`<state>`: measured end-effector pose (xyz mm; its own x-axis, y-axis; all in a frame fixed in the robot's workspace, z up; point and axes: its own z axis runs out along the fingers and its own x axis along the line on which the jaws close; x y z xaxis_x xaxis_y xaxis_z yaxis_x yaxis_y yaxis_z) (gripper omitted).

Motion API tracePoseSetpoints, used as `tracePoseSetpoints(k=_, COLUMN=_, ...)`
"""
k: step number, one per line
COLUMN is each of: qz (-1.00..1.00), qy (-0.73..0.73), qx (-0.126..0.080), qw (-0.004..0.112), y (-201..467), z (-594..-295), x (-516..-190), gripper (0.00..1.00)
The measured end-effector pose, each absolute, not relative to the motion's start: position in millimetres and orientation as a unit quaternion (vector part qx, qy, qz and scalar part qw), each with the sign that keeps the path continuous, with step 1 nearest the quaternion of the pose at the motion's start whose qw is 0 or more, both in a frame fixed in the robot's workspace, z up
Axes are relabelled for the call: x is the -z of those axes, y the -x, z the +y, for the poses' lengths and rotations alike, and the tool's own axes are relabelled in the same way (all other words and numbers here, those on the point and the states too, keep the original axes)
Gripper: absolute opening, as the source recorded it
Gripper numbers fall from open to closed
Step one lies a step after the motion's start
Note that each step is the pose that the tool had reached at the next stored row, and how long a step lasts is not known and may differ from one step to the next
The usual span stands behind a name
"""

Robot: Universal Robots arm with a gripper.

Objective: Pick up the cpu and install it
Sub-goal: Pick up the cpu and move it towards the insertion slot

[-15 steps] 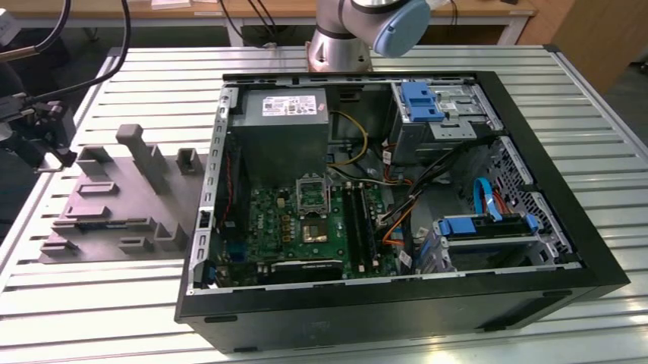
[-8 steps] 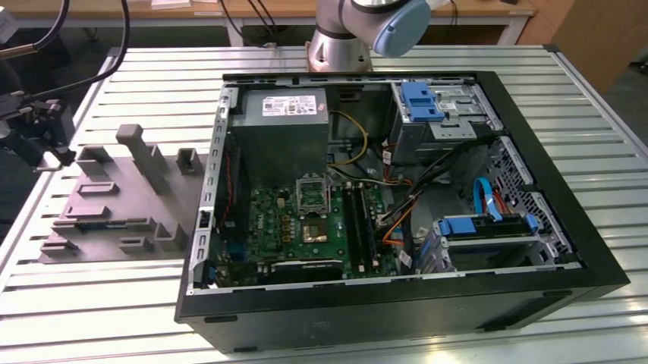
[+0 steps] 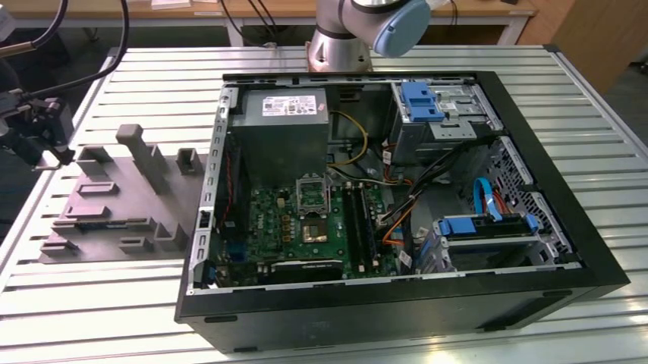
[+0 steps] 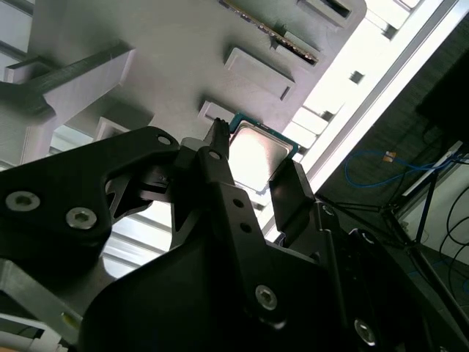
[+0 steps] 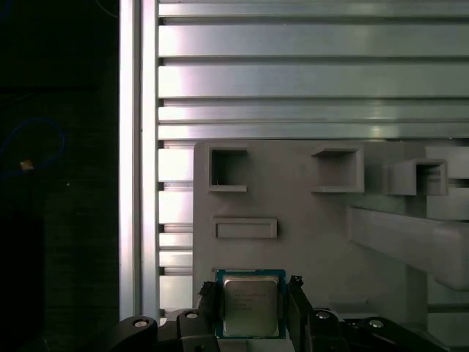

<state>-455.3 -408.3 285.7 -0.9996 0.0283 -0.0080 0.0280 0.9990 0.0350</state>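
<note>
- Gripper (image 3: pixel 45 155): taking the exterior view as a clock face, it stands at about 9 o'clock, at the far edge of the scene. It is over the outer edge of the grey moulded tray (image 3: pixel 111 220).
- Pincer state: in both wrist views the two black fingers (image 5: pixel 207 304) are drawn in to the width of the cpu (image 5: pixel 250 308). One finger lies against each of two opposite edges, so the chip is clamped between them.
- Location of the cpu: it sits between the fingertips with its pale metal top facing the first wrist camera and a thin green rim around it. The grey tray (image 5: pixel 308 242) lies behind it, close to the tray's border with the slatted table (image 5: pixel 308 81).
- Second wrist view: the cpu (image 4: pixel 258 152) catches a bright glare and sits between the finger ends of the gripper (image 4: pixel 253 150). Its underside is clear of the tray.
- Computer case (image 3: pixel 597 250): it lies open on the table at the centre of the exterior view, at 3 o'clock from the tray and just beside it.
- Green circuit board (image 3: pixel 294 227): it lies flat inside the case, toward the 7 o'clock part of the interior.
- Silver-framed socket (image 3: pixel 312 196): it sits on the board's 12 o'clock half, well apart from the gripper.
- Arm base (image 3: pixel 339 38): it stands at 12 o'clock, behind the case.
</note>
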Motion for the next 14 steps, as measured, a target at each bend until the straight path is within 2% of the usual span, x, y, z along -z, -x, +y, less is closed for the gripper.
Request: tracePoseSetpoints(k=14, qz=1.0, qy=-0.014, qx=-0.017, qw=0.004, y=455.3, z=-408.3, x=-287.4, gripper=0.47)
